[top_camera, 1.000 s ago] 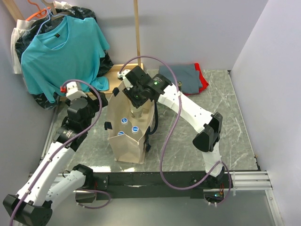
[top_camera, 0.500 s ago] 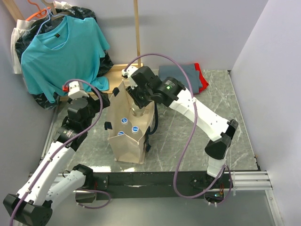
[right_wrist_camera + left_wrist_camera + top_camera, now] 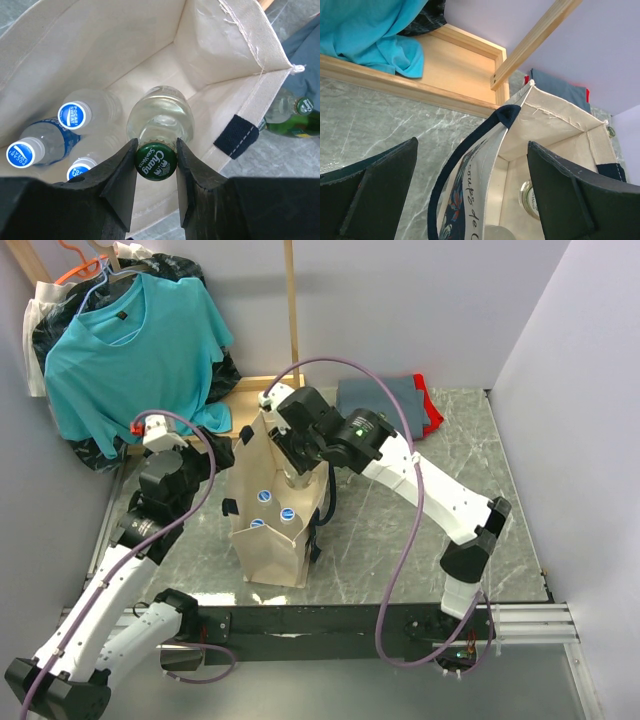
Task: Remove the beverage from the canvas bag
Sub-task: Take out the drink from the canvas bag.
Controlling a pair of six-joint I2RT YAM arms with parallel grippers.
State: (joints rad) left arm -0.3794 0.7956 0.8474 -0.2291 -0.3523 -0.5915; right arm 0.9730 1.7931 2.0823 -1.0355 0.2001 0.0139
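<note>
Teal short-sleeved t-shirt (image 3: 130,350) hung on a hanger far left, behind and left of the left gripper (image 3: 472,150). Black plastic bag (image 3: 50,335) sat behind the shirt. Left gripper was spread wide with nothing between its fingers. It hovered just left of the tall beige canvas bag (image 3: 262,540), near the bag's rim and one black strap handle (image 3: 451,175). Light wooden frame (image 3: 455,65) lay beyond the left gripper on the grey marble table (image 3: 380,540).

Canvas bag stood upright with its mouth open. Right gripper (image 3: 156,161) reached down into the bag's far end. Its fingers were clenched on the green metal cap (image 3: 156,162) of the clear glass beverage bottle (image 3: 160,120). That bottle stood upright inside the bag, directly under the right gripper.

Three clear plastic bottles with blue-and-white caps (image 3: 74,115) sat in the bag just left of the right gripper, in the wrist view. Green glass bottle (image 3: 292,117) was outside the bag wall, right of that gripper; cannot tell if upright or lying. Folded grey and red clothes (image 3: 385,405) lay on the table right of the right gripper.
</note>
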